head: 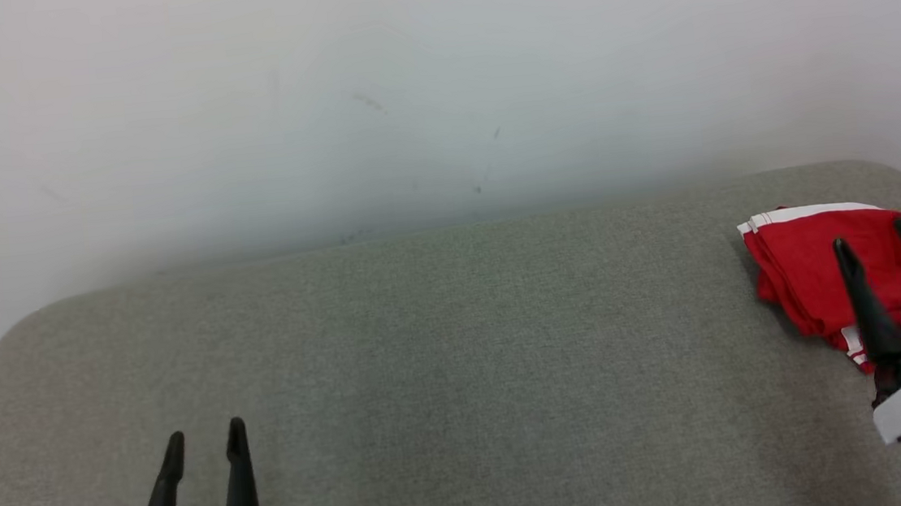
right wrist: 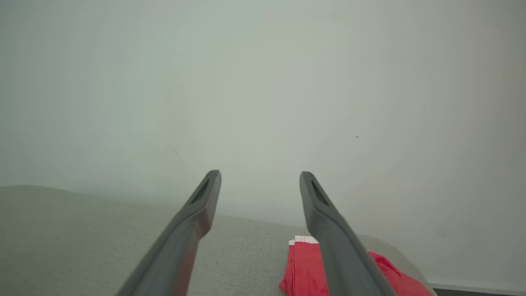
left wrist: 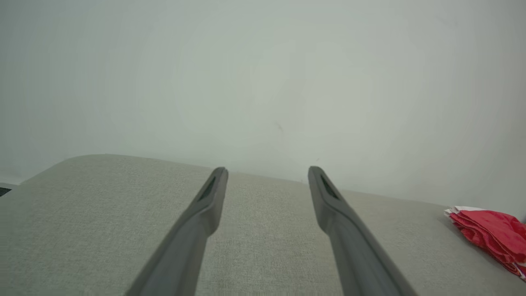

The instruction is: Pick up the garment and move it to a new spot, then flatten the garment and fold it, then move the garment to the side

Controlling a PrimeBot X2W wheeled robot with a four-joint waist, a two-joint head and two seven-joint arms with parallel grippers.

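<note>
Head view — left hand [head: 205, 430], right hand [head: 870, 232] splayed — empty.

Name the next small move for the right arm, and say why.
Probably draw the right gripper back toward the robot, clear of the garment. The garment lies folded near the right edge of the grey surface. The right gripper and the left gripper both stand open, holding nothing, so folding and moving aside look done.
</note>
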